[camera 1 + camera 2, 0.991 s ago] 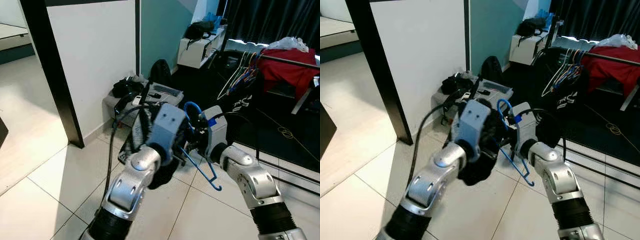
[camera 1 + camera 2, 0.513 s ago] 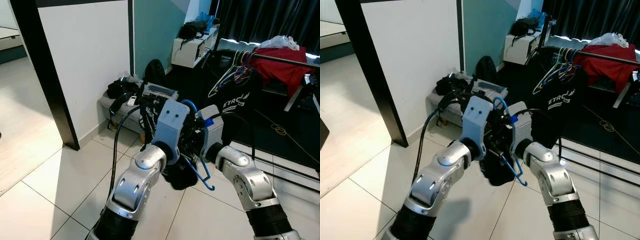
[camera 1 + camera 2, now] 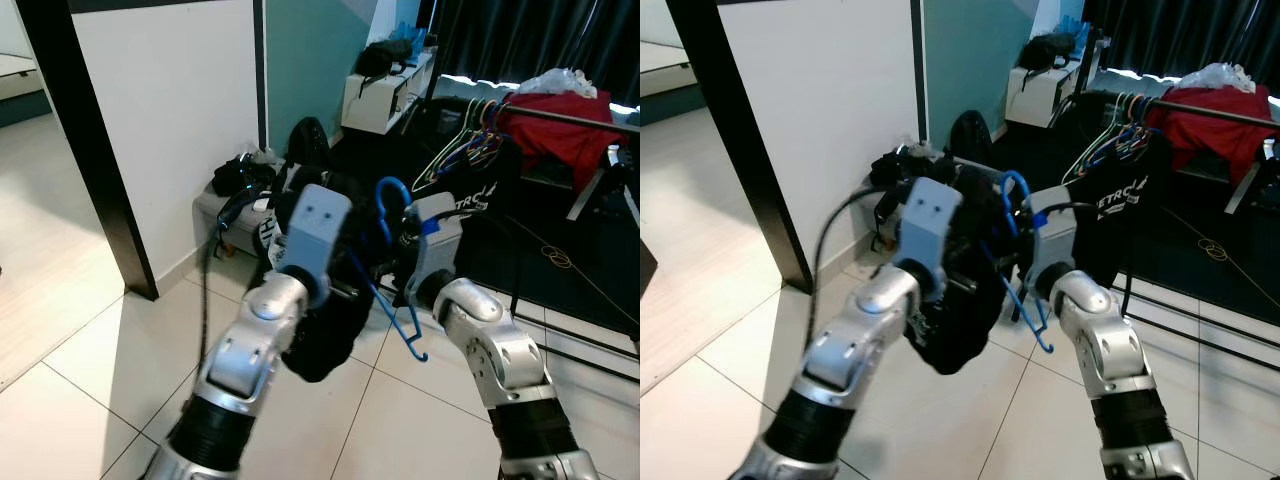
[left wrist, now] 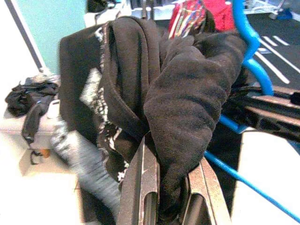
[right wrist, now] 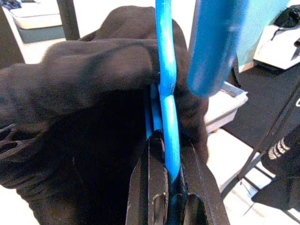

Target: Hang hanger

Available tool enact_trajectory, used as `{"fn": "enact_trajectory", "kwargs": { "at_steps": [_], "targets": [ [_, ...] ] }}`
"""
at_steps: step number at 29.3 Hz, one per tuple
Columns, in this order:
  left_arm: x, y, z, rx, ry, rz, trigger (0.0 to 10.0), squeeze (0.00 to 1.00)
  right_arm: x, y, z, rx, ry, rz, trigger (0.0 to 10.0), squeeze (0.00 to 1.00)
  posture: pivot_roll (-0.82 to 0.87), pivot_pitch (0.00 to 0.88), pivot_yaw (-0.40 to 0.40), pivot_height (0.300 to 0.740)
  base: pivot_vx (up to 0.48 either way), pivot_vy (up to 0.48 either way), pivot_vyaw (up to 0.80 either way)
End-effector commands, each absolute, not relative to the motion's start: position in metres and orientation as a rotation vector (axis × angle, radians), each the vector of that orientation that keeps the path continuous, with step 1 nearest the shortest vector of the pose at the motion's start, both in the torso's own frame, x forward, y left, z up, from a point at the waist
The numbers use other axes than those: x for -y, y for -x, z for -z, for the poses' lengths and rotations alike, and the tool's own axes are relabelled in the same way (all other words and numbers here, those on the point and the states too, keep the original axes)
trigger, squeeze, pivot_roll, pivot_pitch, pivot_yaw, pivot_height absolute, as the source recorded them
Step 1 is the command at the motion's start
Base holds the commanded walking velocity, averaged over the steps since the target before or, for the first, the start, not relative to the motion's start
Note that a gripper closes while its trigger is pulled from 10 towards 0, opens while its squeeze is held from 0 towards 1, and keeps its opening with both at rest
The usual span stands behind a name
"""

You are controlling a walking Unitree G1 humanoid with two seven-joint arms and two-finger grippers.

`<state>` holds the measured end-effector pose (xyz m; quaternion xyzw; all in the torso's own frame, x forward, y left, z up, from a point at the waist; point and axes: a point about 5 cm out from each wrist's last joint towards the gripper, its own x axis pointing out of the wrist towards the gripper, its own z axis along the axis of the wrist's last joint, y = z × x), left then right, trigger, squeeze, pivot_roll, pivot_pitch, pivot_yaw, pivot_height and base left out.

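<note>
Risk first: black garment (image 3: 325, 325) is bunched, pinched in a fold by the left gripper (image 4: 171, 187), jaws nearly shut on the cloth. If that fold slips, the garment could slide off the blue hanger (image 3: 392, 300) before it reaches the rail (image 3: 560, 118). Right gripper (image 5: 169, 187) is clamped on the hanger's blue bar near the hook; a thin round bar could twist in the grip. Hanger is held mid-air between both arms, well apart from the rail. Floor (image 3: 90, 350) is glossy pale tile. White wall with black post at left, clutter by the wall, clothes rack with red cloth at right.
</note>
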<state>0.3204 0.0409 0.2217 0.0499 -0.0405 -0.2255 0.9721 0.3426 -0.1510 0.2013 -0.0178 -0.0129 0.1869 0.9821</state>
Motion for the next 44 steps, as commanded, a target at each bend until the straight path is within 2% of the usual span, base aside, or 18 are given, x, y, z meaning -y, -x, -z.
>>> {"fn": "enact_trajectory", "kwargs": {
  "at_steps": [1, 17, 23, 24, 27, 30, 31, 34, 35, 37, 44],
  "targets": [
    [-0.044, -0.321, -0.211, 0.038, -0.126, 0.454, 10.0, 0.0, 0.168, -0.346, -0.221, 0.137, 0.019, -0.274, 10.0, 0.0, -0.01, 0.044, -0.055, 0.74, 0.0, 0.0, 0.0],
    [-0.02, -0.302, -0.198, 0.025, -0.17, 0.605, 10.0, 0.0, 0.161, -0.346, -0.217, 0.136, 0.024, -0.308, 10.0, 0.0, 0.01, 0.031, -0.059, 0.74, 0.0, 0.0, 0.0],
    [-0.013, -0.296, -0.195, 0.017, -0.125, 0.669, 10.0, 0.0, 0.161, -0.346, -0.218, 0.165, 0.009, -0.319, 10.0, 0.0, 0.01, 0.028, -0.056, 0.74, 0.0, 0.0, 0.0],
    [-0.014, -0.295, -0.191, 0.016, -0.057, 0.676, 10.0, 0.0, 0.162, -0.346, -0.216, 0.171, -0.025, -0.323, 10.0, 0.0, 0.01, 0.028, -0.054, 0.74, 0.0, 0.0, 0.0],
    [-0.016, -0.295, -0.188, 0.017, -0.018, 0.675, 10.0, 0.0, 0.163, -0.345, -0.214, 0.17, -0.049, -0.326, 10.0, 0.0, 0.01, 0.028, -0.054, 0.74, 0.0, 0.0, 0.0],
    [-0.03, -0.299, -0.181, 0.037, 0.002, 0.633, 10.0, 0.0, 0.164, -0.345, -0.207, 0.157, -0.073, -0.328, 10.0, 0.0, 0.01, 0.024, -0.054, 0.74, 0.0, 0.0, 0.0],
    [-0.046, -0.305, -0.172, 0.03, 0.014, 0.568, 10.0, 0.0, 0.166, -0.345, -0.195, 0.133, -0.088, -0.324, 10.0, 0.0, 0.01, 0.029, -0.054, 0.74, 0.0, 0.0, 0.0],
    [-0.057, -0.308, -0.166, 0.024, 0.021, 0.523, 10.0, 0.0, 0.168, -0.345, -0.187, 0.116, -0.097, -0.322, 10.0, 0.0, 0.01, 0.029, -0.054, 0.74, 0.0, 0.0, 0.0],
    [-0.071, -0.31, -0.159, 0.019, -0.012, 0.472, 10.0, 0.0, 0.169, -0.343, -0.174, 0.082, -0.117, -0.322, 10.0, 0.0, 0.02, 0.033, -0.059, 0.74, 0.0, 0.0, 0.0],
    [-0.094, -0.311, -0.152, 0.003, 0.05, 0.363, 10.0, 0.0, 0.168, -0.335, -0.147, 0.023, -0.154, -0.341, 10.0, 0.0, 0.03, 0.038, -0.062, 0.74, 0.0, 0.0, 0.0],
    [-0.096, -0.308, -0.15, 0.016, 0.12, 0.362, 10.0, 0.0, 0.167, -0.333, -0.137, 0.014, -0.194, -0.321, 10.0, 0.0, 0.04, 0.047, -0.057, 0.74, 0.0, 0.0, 0.0]
  ]
}}
